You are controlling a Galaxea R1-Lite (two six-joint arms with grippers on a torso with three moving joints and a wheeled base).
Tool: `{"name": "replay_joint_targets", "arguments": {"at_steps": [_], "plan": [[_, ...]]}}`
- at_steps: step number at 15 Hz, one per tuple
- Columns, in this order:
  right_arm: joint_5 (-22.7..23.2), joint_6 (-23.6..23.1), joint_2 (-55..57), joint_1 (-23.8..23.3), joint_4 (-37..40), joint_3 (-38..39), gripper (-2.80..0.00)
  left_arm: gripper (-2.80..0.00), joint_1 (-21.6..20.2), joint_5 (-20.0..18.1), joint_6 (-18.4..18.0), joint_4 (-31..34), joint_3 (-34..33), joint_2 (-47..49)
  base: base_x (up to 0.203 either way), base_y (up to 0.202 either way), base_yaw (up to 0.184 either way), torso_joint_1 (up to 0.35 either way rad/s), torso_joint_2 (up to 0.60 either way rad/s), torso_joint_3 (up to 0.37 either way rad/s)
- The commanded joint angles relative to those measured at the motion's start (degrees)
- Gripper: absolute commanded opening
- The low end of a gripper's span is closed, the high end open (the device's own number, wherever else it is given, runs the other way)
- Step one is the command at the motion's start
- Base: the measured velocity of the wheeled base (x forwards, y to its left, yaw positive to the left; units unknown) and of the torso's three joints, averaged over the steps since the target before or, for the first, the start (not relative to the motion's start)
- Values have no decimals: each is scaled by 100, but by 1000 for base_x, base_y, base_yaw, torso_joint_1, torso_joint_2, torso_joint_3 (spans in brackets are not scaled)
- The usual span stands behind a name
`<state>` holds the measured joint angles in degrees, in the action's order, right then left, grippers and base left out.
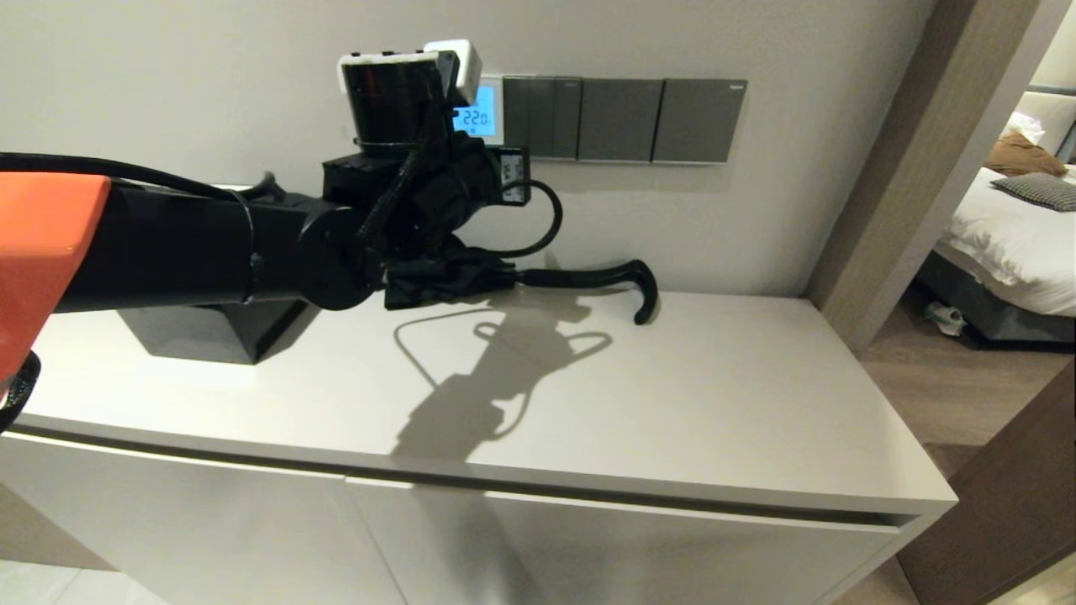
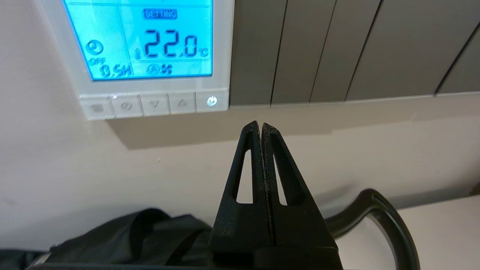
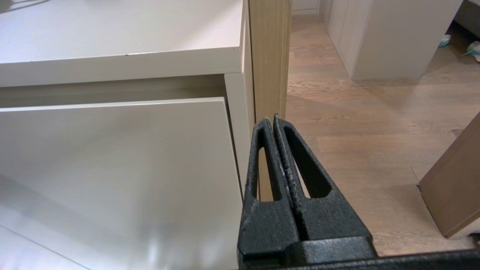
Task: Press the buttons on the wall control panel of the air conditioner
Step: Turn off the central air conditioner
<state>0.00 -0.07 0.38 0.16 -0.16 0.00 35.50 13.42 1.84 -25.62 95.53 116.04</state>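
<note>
The white-framed wall control panel (image 2: 221,45) has a lit blue screen reading 22.0 °C. It also shows in the head view (image 1: 492,113), partly hidden behind my left wrist. A row of pale buttons (image 2: 153,104) runs along its lower edge, with a lit power button (image 2: 212,100) at the end nearest the grey plates. My left gripper (image 2: 261,125) is shut and empty. Its tips sit just below the panel's corner by the power button, not touching it. My right gripper (image 3: 272,119) is shut and empty, low beside the cabinet's corner.
Dark grey switch plates (image 1: 622,119) adjoin the panel. A black umbrella with a hooked handle (image 1: 622,277) lies on the white cabinet top (image 1: 714,403) under the panel. A black box (image 1: 202,332) stands at the back left. A wooden door frame (image 1: 891,168) is at the right.
</note>
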Motion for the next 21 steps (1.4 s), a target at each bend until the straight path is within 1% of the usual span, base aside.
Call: {"name": "replay_joint_targets", "arguments": {"at_steps": [1, 3, 6, 10, 15, 21], "plan": [[0, -1, -3, 2, -2, 9, -280, -280, -67, 11, 0, -1, 113, 115, 0, 0, 0, 0, 0, 0], [0, -1, -3, 2, -2, 9, -280, -280, -154, 16, 0, 12, 324, 253, 0, 0, 0, 0, 0, 0], [0, -1, -3, 1, -2, 9, -280, -280, -228, 11, -8, 5, 344, 340, 0, 0, 0, 0, 0, 0], [0, -1, -3, 2, -2, 9, -280, -280, -261, 11, -10, 33, 584, 449, 0, 0, 0, 0, 0, 0], [0, -1, -3, 2, -2, 9, -280, -280, -434, 11, -17, 141, 783, 563, 0, 0, 0, 0, 0, 0], [0, -1, -3, 2, -2, 9, -280, -280, -474, 11, -60, 145, 924, 703, 0, 0, 0, 0, 0, 0]]}}
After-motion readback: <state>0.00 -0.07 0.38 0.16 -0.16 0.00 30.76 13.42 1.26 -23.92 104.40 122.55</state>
